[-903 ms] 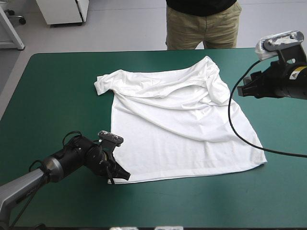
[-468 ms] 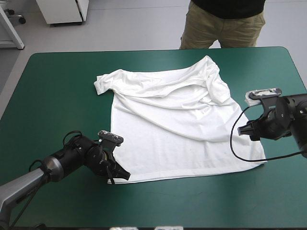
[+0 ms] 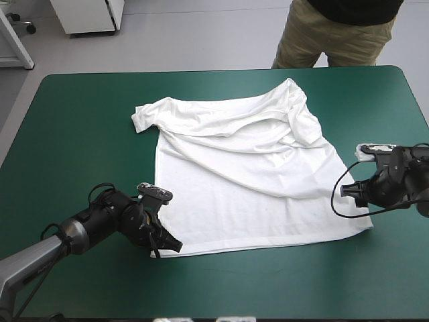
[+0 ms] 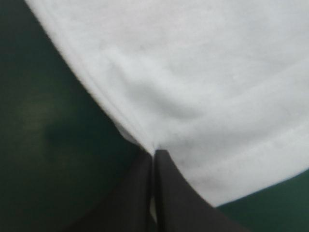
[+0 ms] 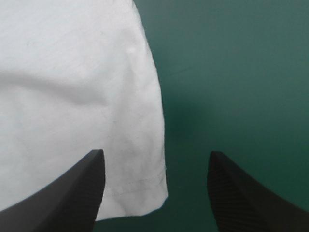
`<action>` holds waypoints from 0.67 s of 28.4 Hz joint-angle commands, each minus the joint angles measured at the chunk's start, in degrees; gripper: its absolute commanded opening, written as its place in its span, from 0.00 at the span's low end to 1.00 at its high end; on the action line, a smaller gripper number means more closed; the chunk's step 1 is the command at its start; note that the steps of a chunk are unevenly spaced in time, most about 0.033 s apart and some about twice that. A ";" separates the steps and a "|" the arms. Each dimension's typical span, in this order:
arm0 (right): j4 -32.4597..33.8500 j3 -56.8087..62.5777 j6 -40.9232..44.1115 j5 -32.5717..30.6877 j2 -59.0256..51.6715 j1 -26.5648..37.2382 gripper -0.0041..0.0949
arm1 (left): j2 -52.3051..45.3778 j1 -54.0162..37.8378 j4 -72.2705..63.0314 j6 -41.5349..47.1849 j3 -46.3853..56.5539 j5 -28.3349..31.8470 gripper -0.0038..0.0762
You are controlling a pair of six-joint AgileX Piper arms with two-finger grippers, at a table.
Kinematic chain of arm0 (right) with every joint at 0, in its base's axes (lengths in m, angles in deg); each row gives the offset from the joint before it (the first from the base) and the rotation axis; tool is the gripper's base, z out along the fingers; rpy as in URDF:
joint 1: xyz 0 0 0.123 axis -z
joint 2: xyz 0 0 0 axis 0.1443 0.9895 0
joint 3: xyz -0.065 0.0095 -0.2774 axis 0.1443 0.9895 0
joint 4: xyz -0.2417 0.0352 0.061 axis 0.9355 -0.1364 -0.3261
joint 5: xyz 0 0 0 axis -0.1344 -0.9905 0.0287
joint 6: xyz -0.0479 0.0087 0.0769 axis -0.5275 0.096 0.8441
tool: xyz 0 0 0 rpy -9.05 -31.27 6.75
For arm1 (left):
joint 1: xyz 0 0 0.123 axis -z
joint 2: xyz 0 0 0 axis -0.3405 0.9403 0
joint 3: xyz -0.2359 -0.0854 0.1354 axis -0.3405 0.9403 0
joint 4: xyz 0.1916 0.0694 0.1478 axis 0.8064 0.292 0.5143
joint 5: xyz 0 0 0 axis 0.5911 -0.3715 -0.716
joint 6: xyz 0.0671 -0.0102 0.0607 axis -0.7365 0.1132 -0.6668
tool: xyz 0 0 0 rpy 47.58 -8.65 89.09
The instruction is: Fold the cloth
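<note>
No fold is made yet: the T-shirt lies spread across the middle of the teal-green bench. Its thin white knit is smooth toward the hem and rumpled in ridges at the shoulders. The left tool is pinched tight on the T-shirt's left hem corner. The right tool stands wide apart, empty, astride the stitched right hem corner.

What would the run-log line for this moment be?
T-shirt spread, top rumpled | left jaws shut on near left corner | right jaws open, near right corner between them
</note>
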 commanded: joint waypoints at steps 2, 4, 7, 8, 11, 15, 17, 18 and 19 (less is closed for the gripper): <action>0.02 -1.27 -0.74 1.95 3.21 0.54 0.58 | 1.71 0.46 -0.43 0.27 1.19 1.95 0.04; 0.29 -1.27 -0.74 3.11 5.42 0.57 0.56 | 1.71 0.46 -0.43 0.27 1.19 1.85 0.04; 0.29 -1.27 -0.64 3.97 8.63 1.07 0.54 | 1.71 0.46 -0.43 0.27 1.19 1.74 0.04; 0.15 -1.27 -0.64 3.68 9.50 1.07 0.53 | 1.71 0.46 -0.43 0.27 1.19 1.74 0.04; -1.97 -1.27 -2.18 2.11 11.06 1.07 0.41 | 1.71 0.46 -0.32 0.27 1.19 1.89 0.04; -6.93 -0.85 -6.88 2.02 11.20 1.07 0.09 | 1.71 0.46 -0.14 0.27 1.19 1.99 0.04; -7.77 -0.74 -7.39 2.02 11.20 1.07 0.04 | 1.71 0.46 0.25 0.38 1.19 2.47 0.04; -7.56 -0.74 -7.61 1.48 10.80 1.07 0.02 | 1.44 0.46 2.41 1.79 1.19 3.43 0.04; -7.56 -0.74 -7.61 1.18 10.32 1.07 0.02 | 1.08 0.46 3.67 3.03 0.88 3.43 0.04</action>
